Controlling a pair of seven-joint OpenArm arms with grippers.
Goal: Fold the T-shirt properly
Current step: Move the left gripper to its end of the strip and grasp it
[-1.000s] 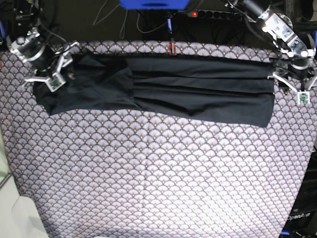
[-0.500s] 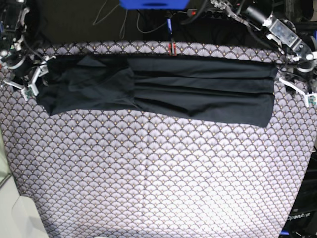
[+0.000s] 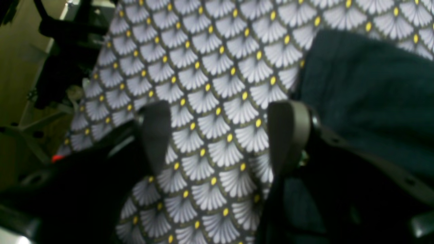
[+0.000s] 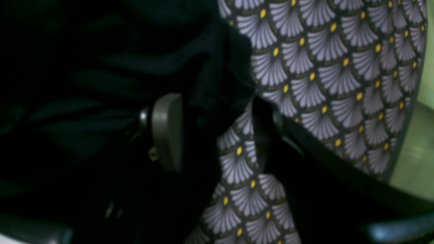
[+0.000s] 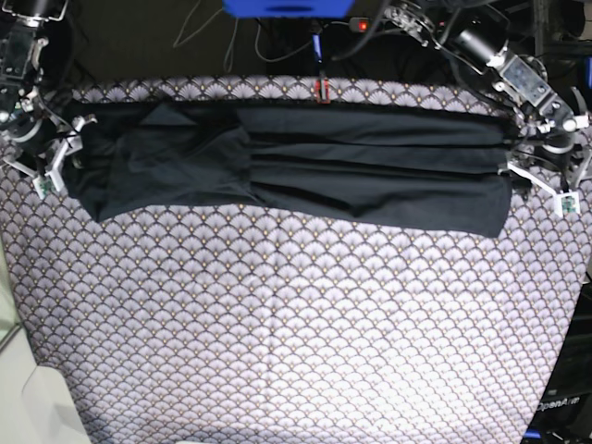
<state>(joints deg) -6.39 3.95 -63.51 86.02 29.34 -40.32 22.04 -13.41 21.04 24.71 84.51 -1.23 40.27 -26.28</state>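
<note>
A scallop-patterned cloth, pale grey fans with small yellow dots, covers my table from edge to edge, and the black T-shirt lies across its far part as a long folded band, creased lengthwise, its bunched sleeve end toward the base view's left. My left claw hovers over bare patterned cloth just beside the shirt's end at that view's right, its two fingers standing wide apart with nothing between them. My right claw sits at the opposite end, its prongs also spread, one over dark fabric and the other over the cloth, straddling the shirt's edge without pinching it. Behind the table hang dark cables, a power strip with a red light and a blue object; a pale floor shows at the near left corner.
</note>
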